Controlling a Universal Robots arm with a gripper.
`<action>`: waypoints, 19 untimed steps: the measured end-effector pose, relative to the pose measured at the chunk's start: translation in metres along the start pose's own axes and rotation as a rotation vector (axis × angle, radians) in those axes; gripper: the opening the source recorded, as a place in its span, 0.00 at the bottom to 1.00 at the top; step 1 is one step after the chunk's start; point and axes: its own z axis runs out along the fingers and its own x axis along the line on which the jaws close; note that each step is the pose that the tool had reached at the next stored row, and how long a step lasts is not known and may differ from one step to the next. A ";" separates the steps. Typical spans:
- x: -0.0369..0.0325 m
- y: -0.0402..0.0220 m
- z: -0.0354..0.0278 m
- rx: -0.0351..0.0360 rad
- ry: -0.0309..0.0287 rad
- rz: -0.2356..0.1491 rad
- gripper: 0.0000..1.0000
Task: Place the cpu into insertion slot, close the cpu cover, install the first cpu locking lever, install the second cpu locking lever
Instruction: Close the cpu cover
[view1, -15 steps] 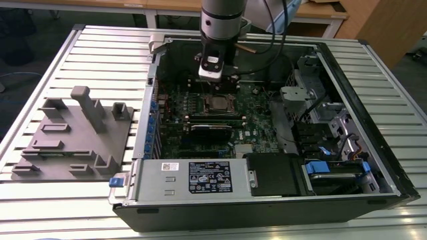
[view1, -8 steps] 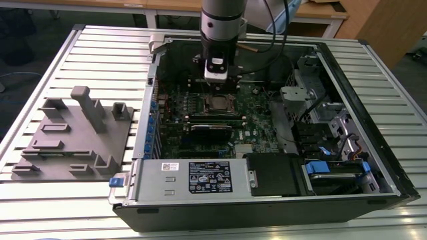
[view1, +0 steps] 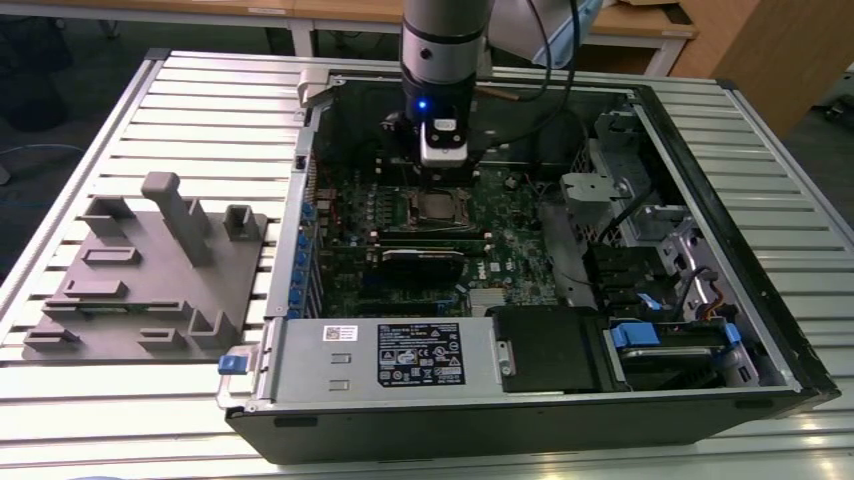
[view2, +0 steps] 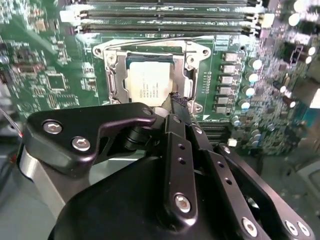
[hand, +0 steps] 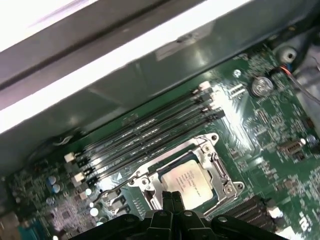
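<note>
- Because the arm (view1: 441, 50) drops straight down into the open computer case (view1: 747, 250), your fingers (view1: 442, 178) hang just over the insertion slot (view1: 415, 208), near the middle of the exterior view and well apart from the case walls.
- The fingers (hand: 167, 201) are pressed together with nothing between them. That narrow tip looks suited to pushing a small part rather than carrying one.
- The cpu (view2: 148, 82) sits in the slot with its silver top up and its sides square to the rim, so I judge the placing done.
- The cpu cover (view2: 115, 75) lies flat around the chip, with its window framing the metal top. It reads as closed.
- In the second wrist view the closed tip of the fingers (view2: 178, 102) stands at one edge of the cover. I cannot tell whether it touches the metal.
- A thin wire lever (view2: 145, 43) runs along the socket side nearest the memory slots (view2: 165, 22) — whether it is hooked down I cannot tell.
- Room is tight around the socket. The memory slots crowd one edge, a row of small grey components (view2: 225, 82) lines another, and the long black card (view1: 424, 255) lies just below the slot in the exterior view.
- Open space lies only upward. The grey fixture (view1: 147, 270) rests on the surface (view1: 200, 100) at the exterior view's left, close beside the case.
</note>
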 end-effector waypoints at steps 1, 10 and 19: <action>0.0000 0.0000 0.0003 0.0000 0.0006 -0.018 0.10; 0.0000 -0.0001 0.0036 0.0002 0.0059 -0.183 0.10; 0.0000 -0.0002 0.0062 0.0008 0.0109 -0.337 0.10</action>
